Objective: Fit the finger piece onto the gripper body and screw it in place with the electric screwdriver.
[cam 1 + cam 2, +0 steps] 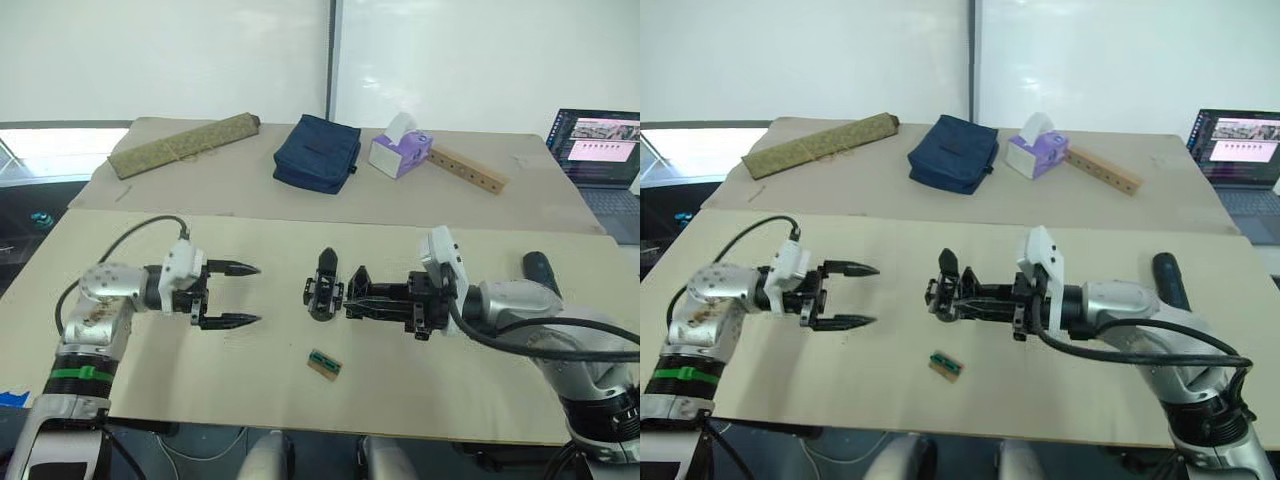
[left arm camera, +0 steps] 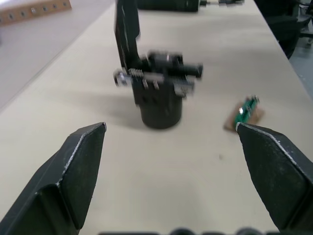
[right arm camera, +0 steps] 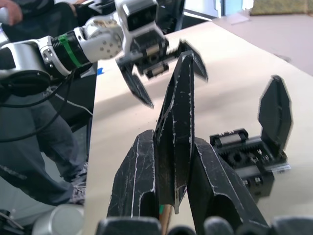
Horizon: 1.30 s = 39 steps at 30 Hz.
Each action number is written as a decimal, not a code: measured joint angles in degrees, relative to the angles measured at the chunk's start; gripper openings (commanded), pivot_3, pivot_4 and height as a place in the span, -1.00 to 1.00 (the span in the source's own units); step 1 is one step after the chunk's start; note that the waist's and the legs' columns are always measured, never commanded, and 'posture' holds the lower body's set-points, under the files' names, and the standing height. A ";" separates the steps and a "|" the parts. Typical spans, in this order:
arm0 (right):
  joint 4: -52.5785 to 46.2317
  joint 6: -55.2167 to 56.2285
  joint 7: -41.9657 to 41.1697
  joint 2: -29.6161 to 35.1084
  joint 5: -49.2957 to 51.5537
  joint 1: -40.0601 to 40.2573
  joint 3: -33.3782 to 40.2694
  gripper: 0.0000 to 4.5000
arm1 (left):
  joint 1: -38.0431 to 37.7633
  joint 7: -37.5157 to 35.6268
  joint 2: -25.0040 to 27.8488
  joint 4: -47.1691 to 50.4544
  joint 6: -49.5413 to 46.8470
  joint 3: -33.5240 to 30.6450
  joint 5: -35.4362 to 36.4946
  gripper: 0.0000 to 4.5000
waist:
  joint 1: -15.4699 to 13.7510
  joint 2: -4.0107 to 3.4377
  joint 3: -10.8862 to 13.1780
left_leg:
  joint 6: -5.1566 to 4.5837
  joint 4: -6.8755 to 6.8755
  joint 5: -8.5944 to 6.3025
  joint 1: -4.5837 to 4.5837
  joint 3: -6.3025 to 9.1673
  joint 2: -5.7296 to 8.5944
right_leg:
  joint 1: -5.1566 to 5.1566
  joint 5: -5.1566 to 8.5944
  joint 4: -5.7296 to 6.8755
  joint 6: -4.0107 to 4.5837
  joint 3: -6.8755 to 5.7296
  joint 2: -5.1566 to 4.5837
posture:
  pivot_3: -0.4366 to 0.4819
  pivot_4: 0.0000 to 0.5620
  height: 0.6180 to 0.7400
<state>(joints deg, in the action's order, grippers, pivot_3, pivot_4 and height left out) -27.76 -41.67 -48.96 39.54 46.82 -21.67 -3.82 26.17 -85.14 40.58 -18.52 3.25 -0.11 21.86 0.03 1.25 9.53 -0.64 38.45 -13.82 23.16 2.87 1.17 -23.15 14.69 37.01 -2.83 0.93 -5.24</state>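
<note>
At table centre, the right gripper (image 3: 173, 196), pinching the finger piece (image 3: 177, 122), should ease toward nine o'clock onto the gripper body (image 1: 324, 290), while the left gripper (image 1: 245, 295), spread wide, hovers clear of it.

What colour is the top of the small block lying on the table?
Green, over a tan base; the small block shows best in the left wrist view.

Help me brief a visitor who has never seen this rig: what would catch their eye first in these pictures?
Probably the right gripper at the table's middle, shut on the finger piece and holding it beside the gripper body, which already carries one upright finger. Facing it from the robot's left, the left gripper hovers open. The electric screwdriver lies behind the right arm.
</note>
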 measured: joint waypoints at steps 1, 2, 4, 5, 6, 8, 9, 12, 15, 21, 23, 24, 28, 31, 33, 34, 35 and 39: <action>0.86 1.43 -0.96 -0.29 -1.12 0.15 0.00 -0.82 | 0.02 0.76 -0.58 -1.38 1.29 0.49 -1.53 1.00 | -0.06 0.00 0.00 | 0.00 0.01 0.00 -0.01 -0.01 0.04 | 0.01 -0.01 0.00 -0.02 0.02 -0.03 | -0.05 -0.47 1.00; 1.94 2.75 -1.66 -0.38 -2.09 0.37 0.01 -0.82 | 0.01 1.45 -1.18 -2.93 2.13 1.29 -2.87 1.00 | -0.05 0.00 0.00 | 0.00 0.01 0.00 0.00 -0.02 0.04 | 0.01 -0.02 0.00 -0.04 0.03 -0.03 | -0.05 -0.47 1.00; 3.50 4.52 -3.08 -0.41 -3.93 0.65 0.01 -0.82 | 0.27 2.67 -3.32 -5.71 2.96 1.98 -4.31 1.00 | -0.05 0.00 0.00 | -0.01 0.02 0.00 0.00 -0.02 0.05 | 0.01 -0.03 0.01 -0.05 0.02 -0.03 | -0.05 -0.47 1.00; 4.10 5.28 -3.64 -0.44 -4.72 0.75 0.00 -0.82 | 0.41 3.24 -4.58 -6.96 3.01 2.62 -4.86 1.00 | -0.04 0.00 0.00 | 0.00 0.03 0.00 0.01 -0.02 0.04 | -0.01 -0.03 0.01 -0.05 0.02 -0.01 | -0.05 -0.47 1.00; 4.59 6.03 -4.17 -0.46 -5.47 0.83 -0.01 -0.82 | 0.72 3.57 -5.81 -8.44 3.30 3.22 -5.38 1.00 | -0.01 0.00 0.00 | 0.00 0.04 0.00 0.01 -0.01 0.03 | -0.01 -0.03 0.04 -0.05 0.01 0.01 | -0.05 -0.47 1.00; 4.97 7.00 -5.28 -0.56 -6.47 1.09 -0.03 -0.82 | 2.10 4.11 -8.50 -11.80 4.36 4.46 -6.57 1.00 | 0.02 0.00 0.00 | -0.01 0.05 0.00 0.01 -0.01 0.03 | -0.03 -0.03 0.08 -0.05 0.01 0.03 | -0.05 -0.47 1.00; 5.00 7.60 -5.87 -0.64 -7.27 1.34 -0.13 -0.82 | 3.40 4.62 -10.07 -13.75 4.84 5.13 -7.37 1.00 | -0.03 0.01 0.00 | -0.01 0.08 0.00 0.01 -0.01 0.04 | -0.01 -0.03 0.08 -0.05 -0.01 0.04 | -0.05 -0.47 1.00; 5.01 8.44 -6.63 -0.87 -7.93 2.08 -0.33 -0.82 | 5.89 4.88 -12.83 -17.24 6.93 6.43 -8.80 1.00 | 0.04 0.01 -0.01 | -0.03 0.17 -0.02 0.03 0.00 0.06 | 0.00 -0.03 0.10 -0.05 -0.01 0.03 | -0.05 -0.47 1.00; 4.89 8.46 -7.08 -0.90 -8.38 2.75 -0.35 -0.82 | 8.55 4.94 -15.58 -21.08 8.30 7.10 -9.85 1.00 | 0.32 0.01 -0.01 | -0.04 0.23 -0.02 0.03 -0.01 0.09 | 0.01 -0.03 0.12 -0.05 0.00 0.03 | -0.05 -0.47 1.00; 3.99 8.45 -6.61 -0.96 -8.40 4.21 -0.15 -0.82 | 11.50 3.98 -18.95 -25.32 9.15 8.11 -11.04 1.00 | 0.64 0.01 -0.01 | -0.05 0.26 -0.03 0.03 0.01 0.11 | 0.02 -0.03 0.15 -0.05 -0.02 0.05 | -0.05 -0.47 1.00; 3.27 8.45 -5.99 -1.12 -8.40 4.40 -0.15 -0.82 | 12.73 4.85 -20.05 -27.13 10.52 8.36 -12.14 1.00 | 0.64 0.02 -0.01 | -0.05 0.29 -0.03 0.03 0.00 0.12 | 0.02 -0.04 0.15 -0.06 -0.01 0.03 | -0.05 -0.47 1.00; 2.98 8.45 -5.86 -1.15 -8.40 4.44 -0.15 -0.82 | 13.24 5.19 -20.48 -27.75 10.82 8.38 -12.62 1.00 | 0.65 0.02 -0.01 | -0.05 0.30 -0.03 0.03 0.00 0.15 | 0.03 -0.04 0.15 -0.07 -0.01 0.03 | -0.05 -0.47 1.00; 1.90 8.45 -5.34 -1.62 -8.45 4.85 -0.21 -0.82 | 14.36 5.72 -21.39 -30.13 12.60 8.33 -12.90 1.00 | 0.67 0.02 -0.01 | -0.05 0.29 -0.03 0.02 0.01 0.15 | 0.03 -0.04 0.16 -0.07 -0.01 0.03 | -0.05 -0.47 1.00; 1.49 8.45 -5.13 -1.63 -8.63 5.10 -0.25 -0.82 | 14.37 4.74 -21.45 -30.36 13.98 8.82 -13.57 0.65 | 0.64 0.01 -0.01 | -0.05 0.30 -0.03 0.01 0.00 0.15 | 0.05 -0.05 0.15 -0.07 0.00 0.02 | -0.05 -0.47 1.00; 1.32 8.85 -5.14 -1.85 -9.75 5.09 -0.35 -0.82 | 14.45 4.83 -21.50 -30.95 15.32 8.92 -14.03 0.23 | 0.63 0.02 -0.02 | -0.05 0.30 -0.03 0.00 0.01 0.16 | 0.07 -0.05 0.15 -0.08 -0.01 0.03 | -0.05 -0.47 1.00; 1.32 9.24 -5.18 -2.15 -10.04 5.06 -0.36 -0.82 | 14.52 4.94 -21.56 -31.20 15.63 8.89 -14.05 0.02 | 0.63 0.02 -0.02 | -0.05 0.30 -0.03 -0.01 0.01 0.16 | 0.07 -0.05 0.16 -0.08 -0.01 0.02 | -0.05 -0.47 1.00; 1.41 9.86 -5.24 -2.89 -10.29 4.84 -0.39 -0.82 | 14.72 5.18 -21.65 -31.71 15.92 8.79 -14.10 0.01 | 0.63 0.01 -0.02 | -0.05 0.30 -0.03 -0.02 0.01 0.16 | 0.08 -0.05 0.17 -0.08 -0.01 0.03 | -0.05 -0.47 1.00; 2.63 12.73 -6.03 -5.74 -12.09 2.46 -2.23 -0.82 | 15.19 5.59 -22.02 -32.95 17.50 8.79 -14.76 0.01 | 0.65 -0.01 -0.04 | -0.05 0.35 -0.03 -0.10 0.01 0.18 | 0.16 -0.05 0.18 -0.09 0.00 0.03 | -0.05 -0.47 1.00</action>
<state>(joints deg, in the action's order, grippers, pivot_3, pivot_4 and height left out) -25.13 -28.94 -54.99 33.80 34.73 -19.21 -6.05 41.36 -79.55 18.56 -51.47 20.75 8.68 7.10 0.68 1.23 9.49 -0.69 38.80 -13.85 23.06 2.88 1.35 -23.00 14.64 37.19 -2.92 0.92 -5.21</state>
